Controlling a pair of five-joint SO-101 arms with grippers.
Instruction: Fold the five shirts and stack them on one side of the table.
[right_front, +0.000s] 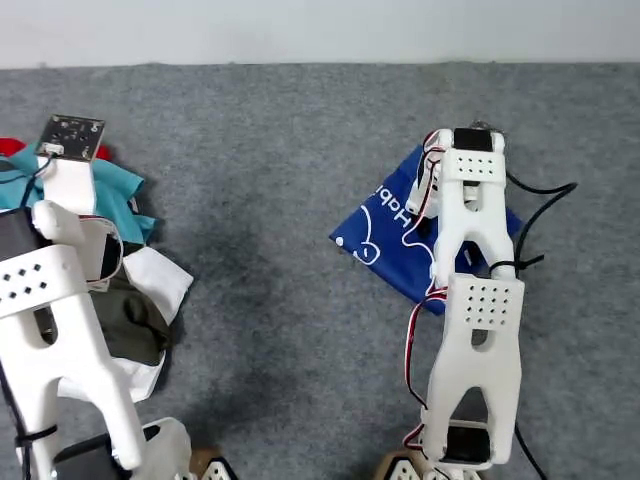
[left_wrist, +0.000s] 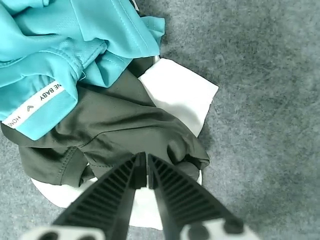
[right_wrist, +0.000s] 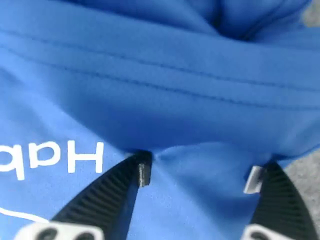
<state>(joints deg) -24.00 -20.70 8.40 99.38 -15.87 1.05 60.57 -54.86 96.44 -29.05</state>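
Observation:
A pile of shirts lies at the table's left side: a teal shirt on top, a dark green shirt under it, a white shirt below, and a red edge at the far left. My left gripper is shut with nothing in it, well above the dark green shirt. A blue shirt with white print lies folded right of the middle. My right gripper is open, both fingertips down on the blue cloth.
Grey carpet-like cloth covers the table, with bare room between the pile and the blue shirt. The left arm hides part of the pile. The right arm covers the blue shirt's right part. A pale wall runs along the far edge.

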